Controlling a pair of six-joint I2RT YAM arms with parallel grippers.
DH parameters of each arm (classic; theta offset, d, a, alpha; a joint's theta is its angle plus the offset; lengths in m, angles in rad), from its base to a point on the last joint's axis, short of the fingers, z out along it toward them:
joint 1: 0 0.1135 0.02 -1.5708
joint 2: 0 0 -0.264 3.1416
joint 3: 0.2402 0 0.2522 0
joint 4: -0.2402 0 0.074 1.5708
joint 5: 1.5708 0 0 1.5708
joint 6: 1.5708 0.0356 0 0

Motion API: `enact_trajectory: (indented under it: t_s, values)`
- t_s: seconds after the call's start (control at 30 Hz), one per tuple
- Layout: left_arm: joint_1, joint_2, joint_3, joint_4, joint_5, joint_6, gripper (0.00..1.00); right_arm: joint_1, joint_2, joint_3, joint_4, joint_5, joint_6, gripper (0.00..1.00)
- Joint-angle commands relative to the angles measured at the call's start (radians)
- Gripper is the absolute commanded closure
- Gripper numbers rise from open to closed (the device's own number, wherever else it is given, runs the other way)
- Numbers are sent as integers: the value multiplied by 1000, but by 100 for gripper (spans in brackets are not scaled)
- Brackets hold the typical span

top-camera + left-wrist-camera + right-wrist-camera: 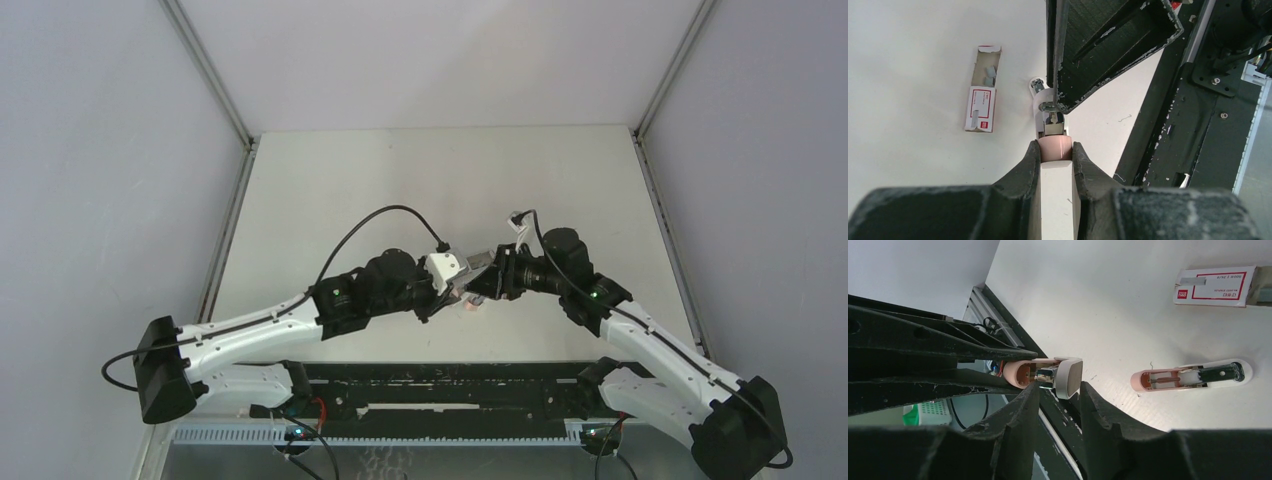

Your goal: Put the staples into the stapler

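Observation:
My left gripper (1054, 148) is shut on the pink rear end of a small stapler (1054, 131), which it holds above the table. Its white and metal front (1066, 376) sits at the tips of my right gripper (1058, 387). Those jaws stand apart, one fingertip (1034, 389) against the metal part. A second pink and white stapler (1193, 378) lies open on the table. The staples (989, 75) are grey pieces in the open end of their small white and red box (981, 106). In the top view both grippers (452, 290) (490, 283) meet at the table's middle.
The black frame (1198, 100) at the table's near edge runs well in front of the held stapler. The box (1215, 286) lies on bare white table beyond the second stapler. Grey walls (120, 150) close in the sides.

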Motion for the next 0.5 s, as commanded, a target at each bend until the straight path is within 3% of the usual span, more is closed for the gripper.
enact_trajectory:
  t_s: [0.0,0.3,0.47]
  values:
    - [-12,-3,42,32,-25,28,100,6,10,39,41,-13,11,67]
    - [-26,-17,39,38,-30,32,100,12,41,40,7,3,-8,80]
    - [-36,-23,37,49,-34,39,100,17,76,40,19,-24,-7,83]
